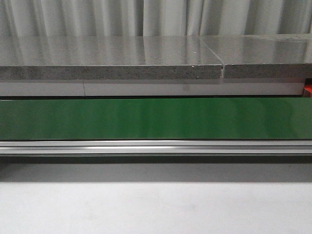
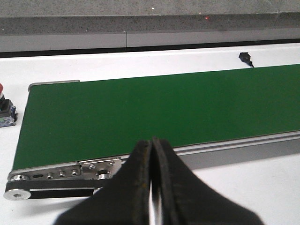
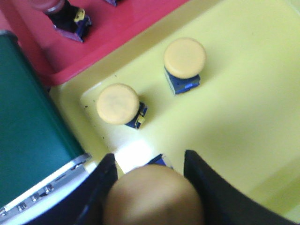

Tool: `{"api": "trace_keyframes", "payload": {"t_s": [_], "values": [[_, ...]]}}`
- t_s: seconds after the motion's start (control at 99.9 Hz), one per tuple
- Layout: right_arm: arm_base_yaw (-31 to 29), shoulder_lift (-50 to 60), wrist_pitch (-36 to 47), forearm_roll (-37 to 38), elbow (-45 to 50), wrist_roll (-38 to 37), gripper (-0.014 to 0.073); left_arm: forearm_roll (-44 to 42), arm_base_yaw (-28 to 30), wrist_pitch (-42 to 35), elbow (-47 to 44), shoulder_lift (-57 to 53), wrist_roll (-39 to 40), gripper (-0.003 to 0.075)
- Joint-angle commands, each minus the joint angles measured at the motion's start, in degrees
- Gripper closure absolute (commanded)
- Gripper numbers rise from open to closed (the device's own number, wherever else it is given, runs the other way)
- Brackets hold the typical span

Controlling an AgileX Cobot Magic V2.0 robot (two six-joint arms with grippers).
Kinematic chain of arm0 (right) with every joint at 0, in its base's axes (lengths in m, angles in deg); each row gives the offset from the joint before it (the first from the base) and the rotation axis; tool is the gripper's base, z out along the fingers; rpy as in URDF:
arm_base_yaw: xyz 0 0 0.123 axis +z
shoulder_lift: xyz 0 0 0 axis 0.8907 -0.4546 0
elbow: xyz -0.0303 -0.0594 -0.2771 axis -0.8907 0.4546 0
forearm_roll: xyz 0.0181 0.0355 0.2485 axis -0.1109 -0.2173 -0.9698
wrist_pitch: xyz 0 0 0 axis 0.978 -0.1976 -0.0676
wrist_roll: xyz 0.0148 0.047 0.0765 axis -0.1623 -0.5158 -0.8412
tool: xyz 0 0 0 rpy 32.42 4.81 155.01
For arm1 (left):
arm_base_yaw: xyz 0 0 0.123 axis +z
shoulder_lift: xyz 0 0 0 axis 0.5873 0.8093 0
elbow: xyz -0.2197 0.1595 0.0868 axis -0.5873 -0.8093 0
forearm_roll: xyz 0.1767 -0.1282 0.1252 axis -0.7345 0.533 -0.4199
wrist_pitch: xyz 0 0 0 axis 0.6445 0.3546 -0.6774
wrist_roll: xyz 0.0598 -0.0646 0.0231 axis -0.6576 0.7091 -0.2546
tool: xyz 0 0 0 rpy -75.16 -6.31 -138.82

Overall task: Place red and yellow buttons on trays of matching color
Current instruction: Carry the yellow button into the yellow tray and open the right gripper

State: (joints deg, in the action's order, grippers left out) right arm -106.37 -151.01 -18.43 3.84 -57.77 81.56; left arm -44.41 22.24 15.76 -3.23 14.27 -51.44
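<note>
In the right wrist view my right gripper is shut on a yellow button, its fingers on either side of the blue base under the big cap. It hangs over the yellow tray, where two more yellow buttons stand upright. Beside it lies the red tray with a red button at the picture's edge. My left gripper is shut and empty over the white table, near the end of the green belt. Another red button stands beside that belt end.
The green conveyor belt runs across the front view, with a metal rail in front and a grey stone counter behind. Neither arm shows there. A small black part lies on the table beyond the belt.
</note>
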Motion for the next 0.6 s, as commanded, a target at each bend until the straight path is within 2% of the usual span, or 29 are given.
{"api": "trace_keyframes", "payload": {"t_s": [0.0,0.28,0.59], "values": [[-0.4,1.7,5.3,0.4,2.0,-0.3,0.0482,0.7,-0.5,-4.2,1.5,0.2,0.6,0.0739],[-0.1,1.7,16.9,-2.4,10.4,-0.3,0.0482,0.7,-0.5,-4.2,1.5,0.2,0.6,0.0739],[0.0,-3.4,20.0,-2.5,10.4,-0.3,0.0482,0.7,-0.5,-4.2,1.5,0.2,0.6,0.0739]]}}
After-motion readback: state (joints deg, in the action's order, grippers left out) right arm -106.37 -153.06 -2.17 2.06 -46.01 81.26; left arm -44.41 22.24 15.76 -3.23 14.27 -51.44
